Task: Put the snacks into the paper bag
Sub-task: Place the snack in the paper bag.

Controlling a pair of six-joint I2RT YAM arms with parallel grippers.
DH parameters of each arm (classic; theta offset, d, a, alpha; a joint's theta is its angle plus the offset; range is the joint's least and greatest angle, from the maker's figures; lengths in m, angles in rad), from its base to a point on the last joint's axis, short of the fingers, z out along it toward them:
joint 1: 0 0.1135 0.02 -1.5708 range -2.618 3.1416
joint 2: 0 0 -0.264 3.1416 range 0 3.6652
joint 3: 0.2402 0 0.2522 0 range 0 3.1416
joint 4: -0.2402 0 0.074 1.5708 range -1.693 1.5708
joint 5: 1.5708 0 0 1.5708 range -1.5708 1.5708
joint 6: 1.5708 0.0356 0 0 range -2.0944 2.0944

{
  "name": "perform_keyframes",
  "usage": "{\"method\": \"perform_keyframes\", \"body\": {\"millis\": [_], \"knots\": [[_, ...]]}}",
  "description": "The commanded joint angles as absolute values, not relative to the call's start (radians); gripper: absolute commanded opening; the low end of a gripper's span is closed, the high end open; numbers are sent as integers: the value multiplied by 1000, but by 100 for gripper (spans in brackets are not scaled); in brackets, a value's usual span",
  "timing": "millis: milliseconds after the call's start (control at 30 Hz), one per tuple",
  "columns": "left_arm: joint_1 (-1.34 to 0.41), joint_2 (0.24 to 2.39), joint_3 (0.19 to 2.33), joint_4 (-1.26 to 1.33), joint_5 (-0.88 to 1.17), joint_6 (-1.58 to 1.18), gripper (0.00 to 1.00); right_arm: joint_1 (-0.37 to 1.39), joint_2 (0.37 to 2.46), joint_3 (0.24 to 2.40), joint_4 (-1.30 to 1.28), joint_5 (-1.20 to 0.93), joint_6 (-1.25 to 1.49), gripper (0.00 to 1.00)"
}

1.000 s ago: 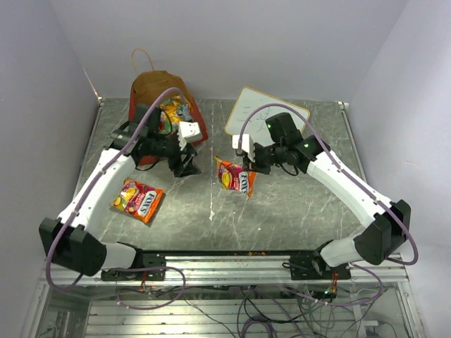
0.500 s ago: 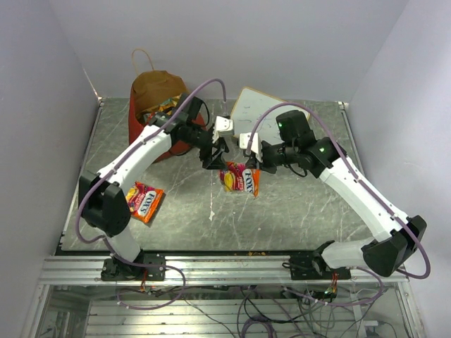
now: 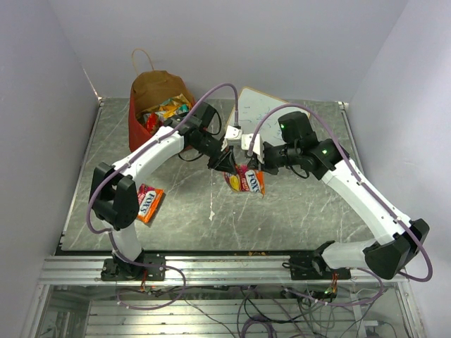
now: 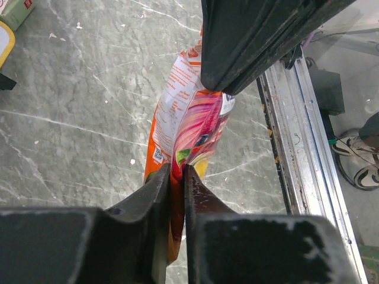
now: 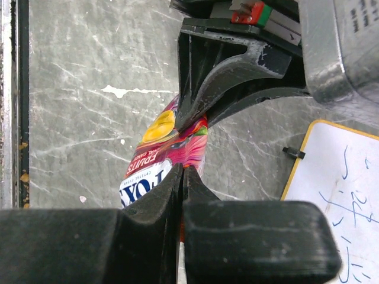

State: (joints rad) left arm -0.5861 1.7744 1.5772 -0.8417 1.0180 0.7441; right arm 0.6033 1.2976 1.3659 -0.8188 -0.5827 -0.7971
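A red and orange Fox's candy packet hangs above the middle of the table, pinched from both sides. My left gripper is shut on one edge of this snack, its jaws tight on the foil. My right gripper is shut on the opposite edge. The two grippers face each other almost tip to tip. The red paper bag stands at the back left with several snacks inside. A second Fox's packet lies flat at the left, partly behind my left arm.
A whiteboard with writing leans at the back, just behind the grippers, and also shows in the right wrist view. A small box sits on the marble. The metal rail runs along the table's near edge.
My left arm swung from the paper bag to the middle and its open jaws closed on the packet that my right gripper holds. The right gripper kept its grip and shifted slightly.
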Motion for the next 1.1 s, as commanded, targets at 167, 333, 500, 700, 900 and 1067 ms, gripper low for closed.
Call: {"method": "perform_keyframes", "body": {"millis": [167,333,500,700,900,1067], "knots": [[-591,1739,1604,-843,1036,749,7,602,1237,1319,-768,-563,-777,8],[-591,1705,1589,-832,987,736,7,578,1213,1300,-760,-555,-748,37],[-591,1656,1583,-809,919,699,7,532,1187,1302,-762,-589,-713,59],[-588,1580,1597,-777,817,640,7,422,1144,1312,-755,-678,-660,67],[-574,1512,1635,-738,719,569,7,301,1090,1322,-776,-772,-617,72],[-526,1463,1696,-692,676,459,7,219,1046,1266,-777,-784,-599,74]]}}
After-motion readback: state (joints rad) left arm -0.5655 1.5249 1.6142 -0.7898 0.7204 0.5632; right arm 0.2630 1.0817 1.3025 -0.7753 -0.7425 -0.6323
